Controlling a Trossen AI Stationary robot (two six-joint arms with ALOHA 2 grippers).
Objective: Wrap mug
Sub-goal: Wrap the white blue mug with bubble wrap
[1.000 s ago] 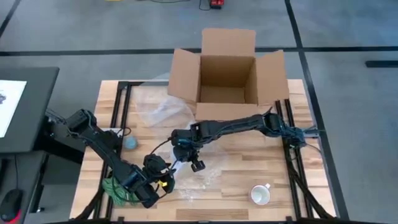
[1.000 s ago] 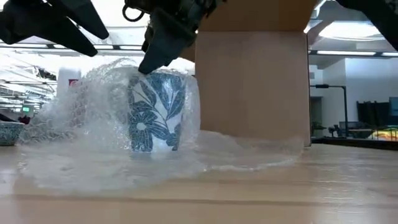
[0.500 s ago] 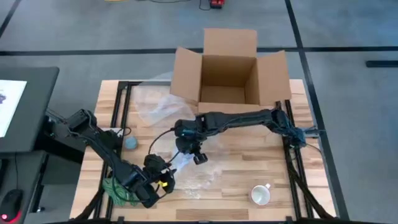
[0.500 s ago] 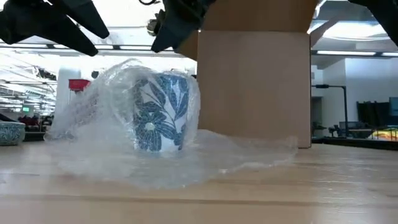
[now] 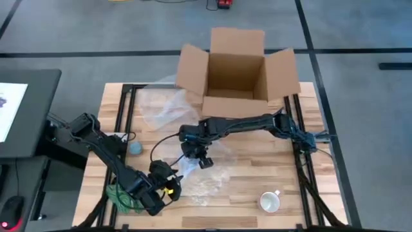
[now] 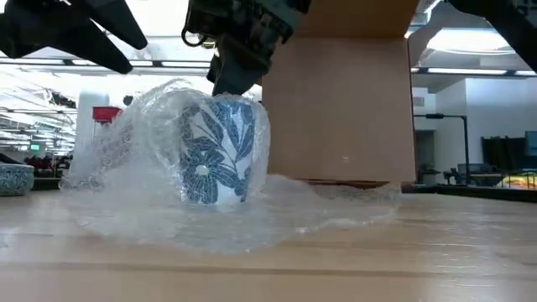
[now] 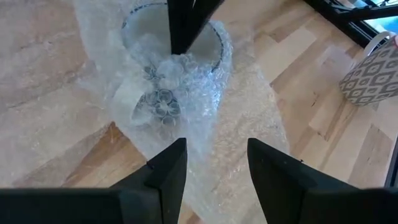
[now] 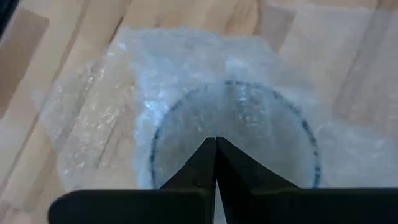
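Jaws together on my right gripper [image 8: 216, 149], poised just above the blue-leaf-patterned white mug [image 6: 214, 151] swathed in clear bubble wrap [image 6: 126, 168], centre-left in the low view; left gripper [image 7: 211, 171] spread apart.

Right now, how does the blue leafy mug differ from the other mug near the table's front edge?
The blue leafy mug stands upright, draped in bubble wrap, while the patterned mug sits bare on the wood. The leafy mug wears bold blue leaves on white; the patterned mug has a small grey-and-white repeating print. The right claw, fingers together, hovers over the leafy mug's mouth; no claw is near the patterned one. Both rest on the wooden table.
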